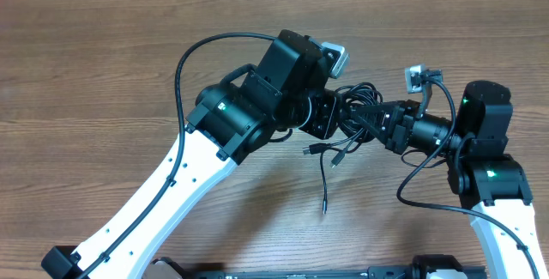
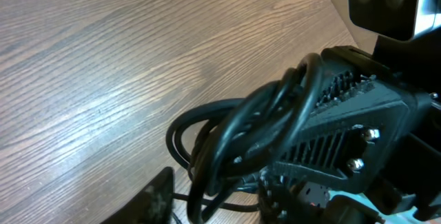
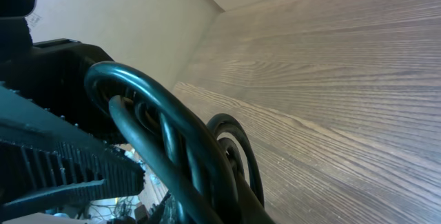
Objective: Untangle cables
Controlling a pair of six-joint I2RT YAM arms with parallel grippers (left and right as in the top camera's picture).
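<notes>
Loosely clumped cables (image 1: 353, 99), tails toward the table's (image 1: 103, 73) near edge

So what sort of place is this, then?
Likely a robotics lab or test bench: a left arm and right arm, white and black, meet over a wooden table, with a clump of thin black cables between them.

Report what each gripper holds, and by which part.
Right gripper: shut on the cables, gripping the looped clump. Left gripper: at the same clump, but whether it grips cannot be told.
</notes>
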